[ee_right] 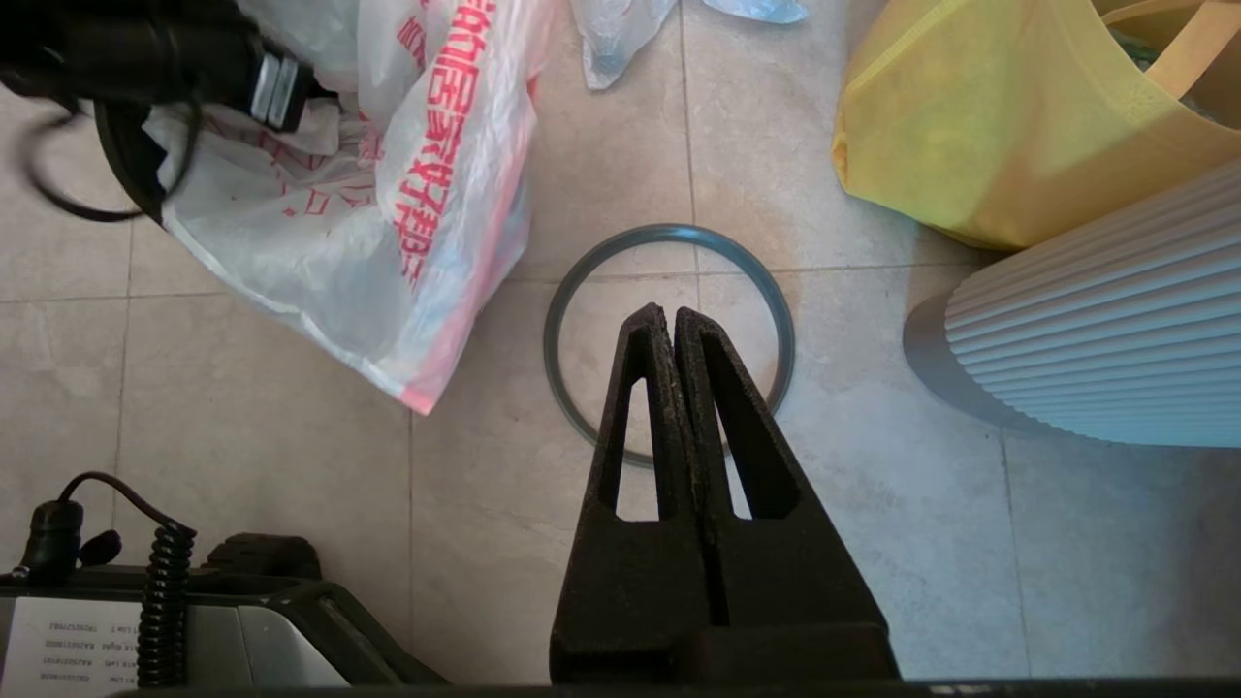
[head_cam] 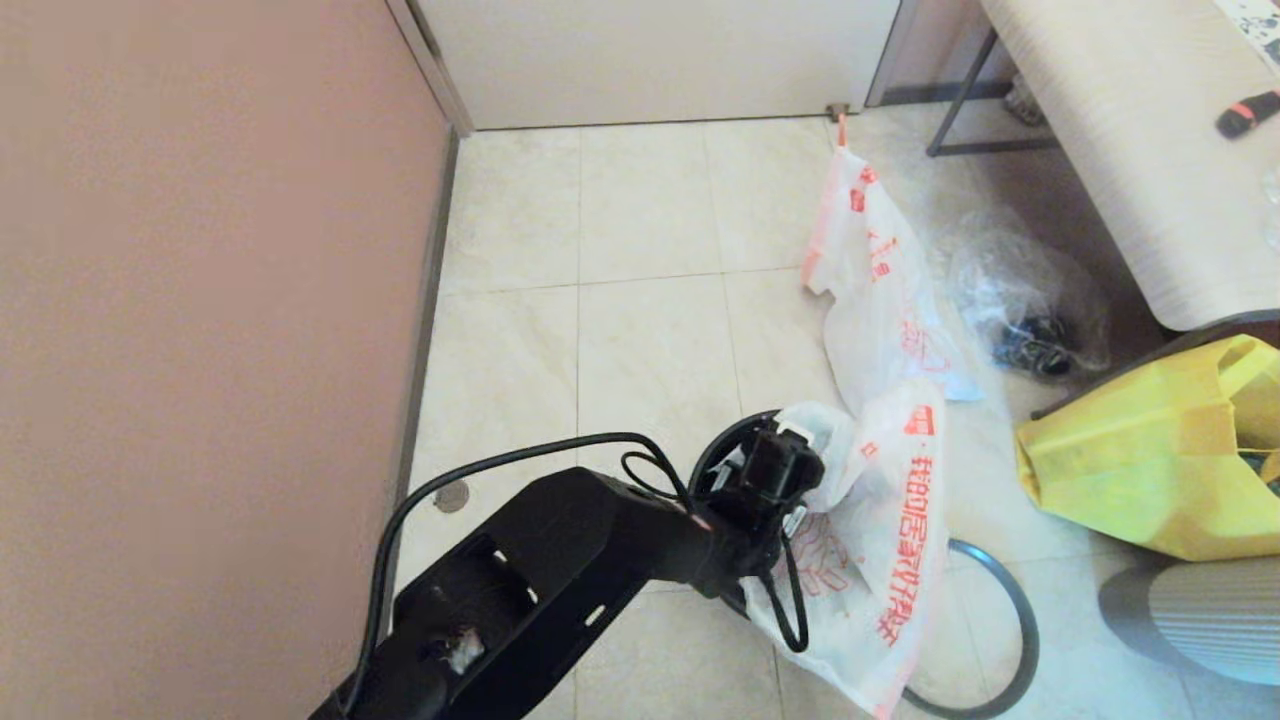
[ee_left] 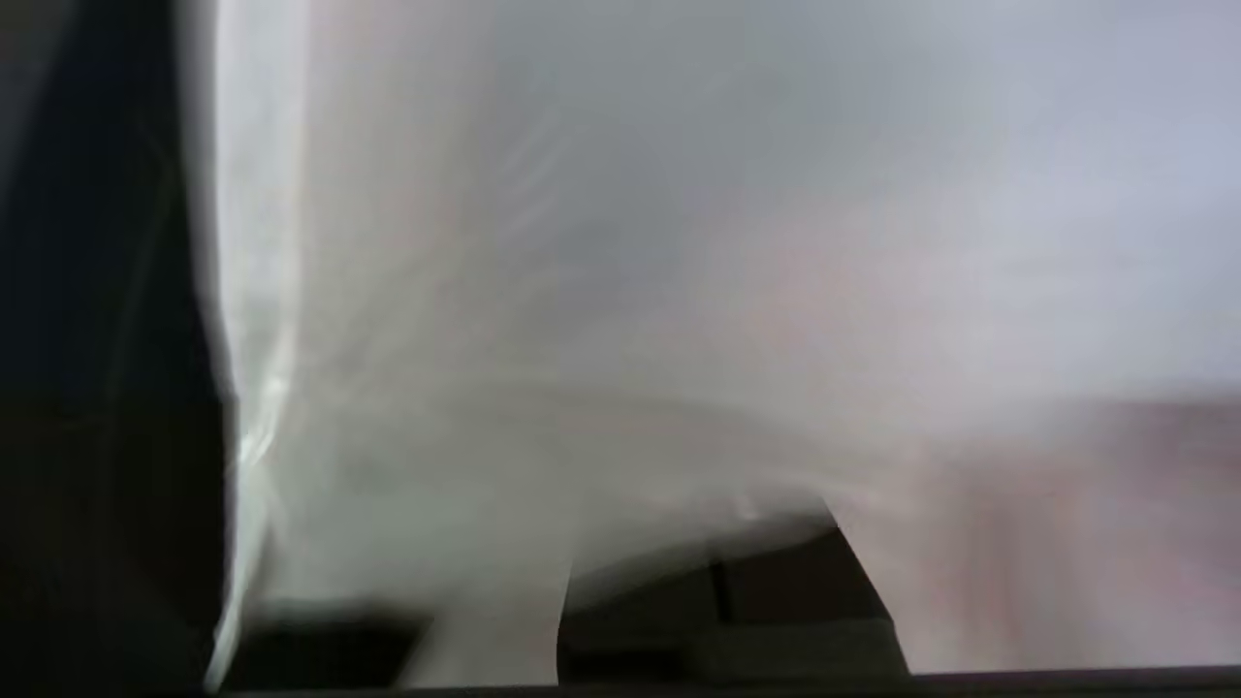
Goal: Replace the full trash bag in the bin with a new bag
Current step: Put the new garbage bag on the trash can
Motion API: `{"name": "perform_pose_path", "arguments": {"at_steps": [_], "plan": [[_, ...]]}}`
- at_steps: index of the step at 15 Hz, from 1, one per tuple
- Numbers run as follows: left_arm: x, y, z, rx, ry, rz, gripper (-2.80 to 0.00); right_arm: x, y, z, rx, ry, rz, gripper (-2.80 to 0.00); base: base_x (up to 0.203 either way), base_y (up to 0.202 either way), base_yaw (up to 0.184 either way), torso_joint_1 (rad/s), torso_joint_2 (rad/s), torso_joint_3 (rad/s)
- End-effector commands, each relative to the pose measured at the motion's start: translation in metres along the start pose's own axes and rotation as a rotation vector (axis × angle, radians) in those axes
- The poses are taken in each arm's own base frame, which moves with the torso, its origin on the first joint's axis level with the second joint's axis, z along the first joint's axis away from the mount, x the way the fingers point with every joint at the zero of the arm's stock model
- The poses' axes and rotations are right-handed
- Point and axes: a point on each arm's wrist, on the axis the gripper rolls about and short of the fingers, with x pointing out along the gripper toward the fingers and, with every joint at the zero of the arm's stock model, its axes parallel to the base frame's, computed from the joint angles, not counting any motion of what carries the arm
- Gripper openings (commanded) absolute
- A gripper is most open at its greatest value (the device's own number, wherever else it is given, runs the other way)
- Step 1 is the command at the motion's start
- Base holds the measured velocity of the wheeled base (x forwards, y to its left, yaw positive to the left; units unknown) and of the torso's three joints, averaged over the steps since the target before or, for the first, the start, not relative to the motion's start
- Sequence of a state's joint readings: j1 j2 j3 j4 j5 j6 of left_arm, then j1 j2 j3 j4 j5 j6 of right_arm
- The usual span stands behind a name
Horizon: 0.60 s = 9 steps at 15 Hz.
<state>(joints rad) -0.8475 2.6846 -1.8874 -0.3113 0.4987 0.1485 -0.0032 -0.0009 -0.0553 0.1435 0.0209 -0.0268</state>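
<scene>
Bin point(head_cam: 712, 452): small round black bucket on the tiled floor, mostly hidden by the left arm and by plastic; only an arc of its wall shows on the robot's left side of the bag.
New bag point(head_cam: 880, 540): thin white plastic with a column of orange-red Chinese characters and an orange hem; it is draped over the bin's mouth and spills out onto the floor toward the robot's right. What, if anything, lies inside it cannot be told.
Hoop point(ee_right: 669, 334): thin dark-grey ring, lying flat on the tiles apart from the bin; the new bag's loose lower edge lies over part of it in the head view.
Full trash bag point(head_cam: 880, 290): white translucent bag with small orange-red print and an orange drawstring tip, lying on the floor beyond the bin, toward the door; its contents are not clear.
Left gripper point(head_cam: 775, 480): down at the bin's mouth, pushed in among the new bag's folds; the wrist view is filled with white film, but the claw is clenched.
Right gripper point(ee_right: 674, 325): clenched on nothing, fingertips pressed together, poised above the hoop.
Clear plastic bag point(head_cam: 1030, 300): crumpled on the floor beside the full trash bag, dark items inside.
Yellow fabric tote point(head_cam: 1150, 460): open-mouthed, on the robot's right.
</scene>
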Motion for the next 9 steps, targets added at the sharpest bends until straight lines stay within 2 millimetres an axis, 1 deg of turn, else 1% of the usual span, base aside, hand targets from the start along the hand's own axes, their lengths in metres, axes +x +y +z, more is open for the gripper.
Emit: {"name": "perform_pose_path", "arguments": {"at_steps": [1, 2, 3, 4, 6, 9], "plan": [[-0.041, -0.009, 0.035, -0.008, -0.068, -0.043, -2.80, 0.000, 0.000, 0.000, -0.001, 0.002, 0.001, -2.80, 0.000, 0.000, 0.000, 0.000, 0.00, 0.000], [-0.063, -0.026, 0.041, 0.009, -0.082, -0.088, -2.80, 0.000, 0.000, 0.000, -0.001, 0.001, 0.001, -2.80, 0.000, 0.000, 0.000, 0.000, 0.00, 0.000], [-0.079, -0.040, 0.044, 0.022, -0.092, -0.125, -2.80, 0.000, 0.000, 0.000, -0.001, 0.002, 0.001, -2.80, 0.000, 0.000, 0.000, 0.000, 0.00, 0.000], [-0.088, -0.052, 0.043, 0.037, -0.092, -0.160, -2.80, 0.000, 0.000, 0.000, -0.001, 0.002, 0.001, -2.80, 0.000, 0.000, 0.000, 0.000, 0.00, 0.000], [-0.099, -0.067, 0.040, 0.042, -0.076, -0.228, -2.80, 0.000, 0.000, 0.000, -0.001, 0.001, 0.001, -2.80, 0.000, 0.000, 0.000, 0.000, 0.00, 0.000], [-0.117, -0.078, 0.043, 0.024, -0.043, -0.324, -2.80, 0.000, 0.000, 0.000, -0.001, 0.002, 0.001, -2.80, 0.000, 0.000, 0.000, 0.000, 0.00, 0.000]]}}
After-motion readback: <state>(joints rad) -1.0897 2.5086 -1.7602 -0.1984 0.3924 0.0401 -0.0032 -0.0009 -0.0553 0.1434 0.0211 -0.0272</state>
